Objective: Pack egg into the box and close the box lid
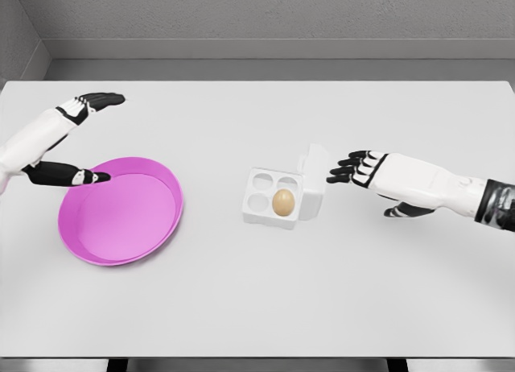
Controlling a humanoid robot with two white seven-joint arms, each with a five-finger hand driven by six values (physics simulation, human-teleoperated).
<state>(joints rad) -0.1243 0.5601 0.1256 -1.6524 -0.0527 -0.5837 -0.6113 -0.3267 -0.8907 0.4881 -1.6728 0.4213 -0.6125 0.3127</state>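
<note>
A white egg box sits mid-table with several cups. A brown egg rests in its front right cup. The box lid stands raised on the right side, tilted outward. My right hand reaches in from the right, fingers spread, fingertips just beside the lid's upper edge and holding nothing. At the far left my left hand is open above the rim of the pink bowl, thumb low and fingers high.
A large empty pink bowl lies left of the box. The white table spreads wide toward me and behind the box. A grey wall runs along the far edge.
</note>
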